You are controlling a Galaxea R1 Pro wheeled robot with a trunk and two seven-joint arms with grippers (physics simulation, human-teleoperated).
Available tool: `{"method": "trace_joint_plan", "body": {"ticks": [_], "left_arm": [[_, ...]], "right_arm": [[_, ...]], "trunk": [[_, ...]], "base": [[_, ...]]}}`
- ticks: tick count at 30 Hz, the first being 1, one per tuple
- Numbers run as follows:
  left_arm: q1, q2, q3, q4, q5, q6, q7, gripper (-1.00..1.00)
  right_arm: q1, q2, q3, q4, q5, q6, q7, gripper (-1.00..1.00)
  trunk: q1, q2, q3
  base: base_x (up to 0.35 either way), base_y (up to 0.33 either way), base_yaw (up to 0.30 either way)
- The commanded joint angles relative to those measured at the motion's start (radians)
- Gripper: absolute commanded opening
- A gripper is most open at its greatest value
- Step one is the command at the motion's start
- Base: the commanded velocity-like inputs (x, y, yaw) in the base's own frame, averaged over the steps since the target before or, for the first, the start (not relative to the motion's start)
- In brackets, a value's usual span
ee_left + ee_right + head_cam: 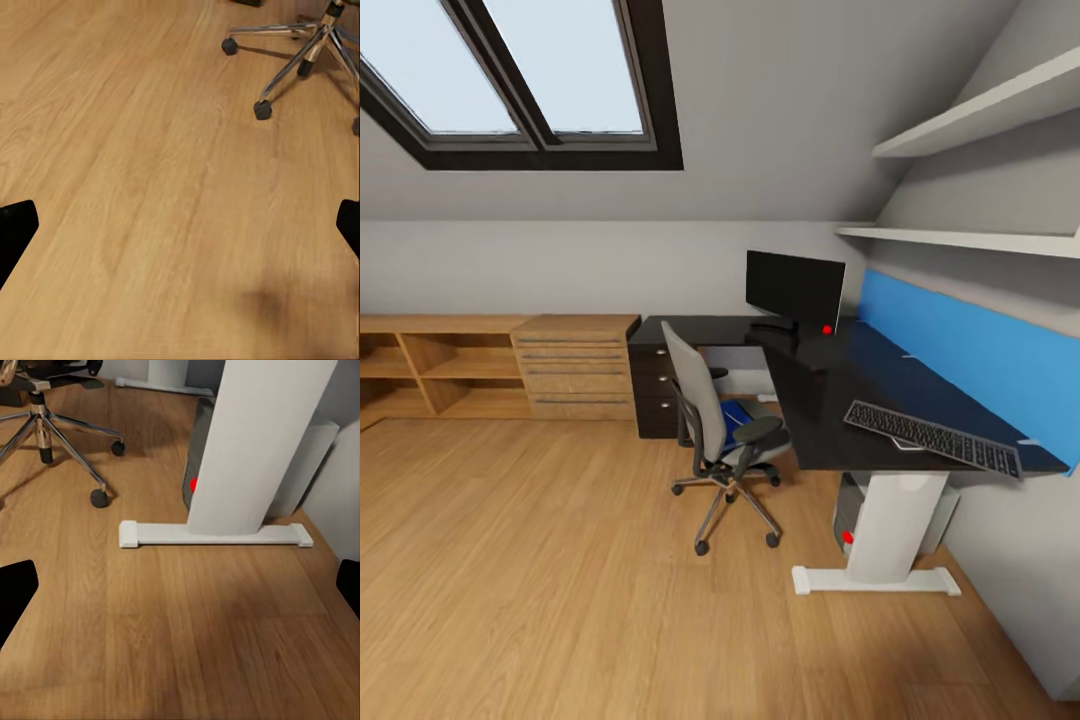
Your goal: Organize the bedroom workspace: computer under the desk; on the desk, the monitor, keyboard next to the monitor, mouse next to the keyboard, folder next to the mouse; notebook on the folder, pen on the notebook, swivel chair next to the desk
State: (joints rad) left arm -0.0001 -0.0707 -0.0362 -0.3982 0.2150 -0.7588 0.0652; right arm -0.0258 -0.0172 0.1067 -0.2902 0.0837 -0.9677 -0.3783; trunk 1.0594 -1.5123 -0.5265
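The swivel chair (712, 420) stands beside the black-topped desk (820, 385), with the blue folder (734, 421) lying on its seat. On the desk, the monitor (795, 286) stands at the far corner and the keyboard (933, 437) lies near the right end. The computer (848, 512) sits under the desk behind the white leg (895, 525); the right wrist view also has the computer (196, 454). I cannot make out the mouse, notebook or pen. My left gripper (180, 225) hangs open over bare floor near the chair's base (300, 52). My right gripper (180, 585) is open over floor before the desk's foot (217, 534).
A wooden drawer chest (575, 366) and low open shelves (430, 372) line the far wall left of the desk's black drawer unit (655, 392). A blue wall panel (970, 345) and white shelves (980, 112) run above the desk. Wooden floor (560, 580) stretches wide at the left.
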Motion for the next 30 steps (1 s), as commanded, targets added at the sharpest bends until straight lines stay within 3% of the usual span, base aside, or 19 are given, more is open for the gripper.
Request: {"method": "trace_joint_plan", "body": {"ticks": [1,3,5,6,8,9,13,14,16,18,19,20,21,22,25,26,27,28,30], "left_arm": [[0.000,0.000,-0.004,-0.013,0.001,0.012,0.007,1.00],[0.000,0.000,-0.004,-0.057,0.001,0.071,0.009,1.00],[0.000,0.001,-0.004,-0.141,0.001,0.198,0.018,1.00],[0.000,0.003,-0.003,-0.286,0.001,0.410,0.043,1.00],[0.000,0.003,-0.003,-0.354,0.002,0.500,0.060,1.00],[0.000,0.003,-0.002,-0.423,0.002,0.591,0.080,1.00],[-0.001,0.002,0.003,-0.550,0.005,0.763,0.125,1.00],[-0.005,-0.001,0.005,-0.608,0.011,0.836,0.142,1.00],[-0.025,-0.006,0.007,-0.658,0.019,0.900,0.156,1.00],[-0.095,-0.018,0.008,-0.707,0.037,0.987,0.168,1.00],[-0.156,-0.030,0.009,-0.719,0.053,1.046,0.174,1.00],[-0.223,-0.043,0.009,-0.715,0.068,1.107,0.182,1.00],[-0.257,-0.050,0.009,-0.707,0.073,1.138,0.187,1.00],[-0.327,-0.062,0.010,-0.680,0.082,1.196,0.199,1.00],[-0.435,-0.075,0.010,-0.619,0.090,1.261,0.220,1.00],[-0.505,-0.080,0.010,-0.577,0.097,1.286,0.229,1.00],[-0.537,-0.082,0.010,-0.560,0.102,1.296,0.232,1.00],[-0.590,-0.084,0.010,-0.537,0.117,1.308,0.237,1.00],[-0.637,-0.088,0.009,-0.519,0.148,1.319,0.241,1.00]], "right_arm": [[0.000,0.000,0.003,0.000,0.008,-0.002,-0.011,1.00],[0.000,0.000,0.003,-0.002,0.008,-0.005,-0.012,1.00],[0.000,0.000,0.004,-0.005,0.009,-0.007,-0.012,1.00],[0.000,0.001,0.005,-0.010,0.011,-0.008,-0.010,1.00],[-0.001,0.002,0.007,-0.019,0.012,-0.006,-0.010,1.00],[0.000,0.003,0.007,-0.043,0.012,-0.004,-0.009,1.00],[-0.001,0.005,0.008,-0.131,0.010,0.012,-0.011,1.00],[-0.001,0.005,0.008,-0.192,0.009,0.043,-0.012,1.00],[-0.001,0.006,0.008,-0.262,0.009,0.098,-0.012,1.00],[-0.005,0.006,0.008,-0.375,0.007,0.227,-0.011,1.00],[-0.015,0.006,0.008,-0.451,0.005,0.332,-0.009,1.00],[-0.033,0.006,0.008,-0.520,0.003,0.439,-0.004,1.00],[-0.045,0.007,0.008,-0.549,0.001,0.489,0.000,1.00],[-0.076,0.010,0.008,-0.595,-0.004,0.582,0.013,1.00],[-0.140,0.033,0.008,-0.632,-0.019,0.698,0.045,1.00],[-0.189,0.055,0.006,-0.640,-0.030,0.764,0.070,1.00],[-0.214,0.066,0.005,-0.639,-0.036,0.794,0.083,1.00],[-0.261,0.085,0.004,-0.627,-0.046,0.848,0.107,1.00],[-0.321,0.104,0.003,-0.592,-0.058,0.911,0.132,1.00]], "trunk": [[0.004,-0.008,-0.004],[0.012,-0.022,-0.010],[0.019,-0.036,-0.017],[0.023,-0.043,-0.020],[0.031,-0.057,-0.026],[0.035,-0.064,-0.029],[0.050,-0.092,-0.042],[0.054,-0.099,-0.045],[0.061,-0.113,-0.051],[0.069,-0.127,-0.057],[0.073,-0.134,-0.061],[0.077,-0.141,-0.064],[0.081,-0.148,-0.067],[0.084,-0.155,-0.070],[0.096,-0.176,-0.079],[0.100,-0.183,-0.082],[0.104,-0.190,-0.086],[0.107,-0.197,-0.089],[0.115,-0.211,-0.095]], "base": [[0.000,0.000,0.000],[0.000,0.000,0.000],[0.000,0.000,0.000],[0.000,0.000,0.000],[0.000,0.000,0.000],[0.000,0.000,0.000],[0.000,0.000,0.000],[0.000,0.000,0.000],[0.000,0.000,0.000],[0.000,0.000,0.000],[0.000,0.000,0.000],[0.000,0.000,0.000],[0.000,0.000,0.000],[0.000,0.000,0.000],[0.000,0.000,0.000],[0.000,0.000,0.000],[0.000,0.000,0.000],[0.000,0.000,0.000],[0.000,0.000,0.000]]}}
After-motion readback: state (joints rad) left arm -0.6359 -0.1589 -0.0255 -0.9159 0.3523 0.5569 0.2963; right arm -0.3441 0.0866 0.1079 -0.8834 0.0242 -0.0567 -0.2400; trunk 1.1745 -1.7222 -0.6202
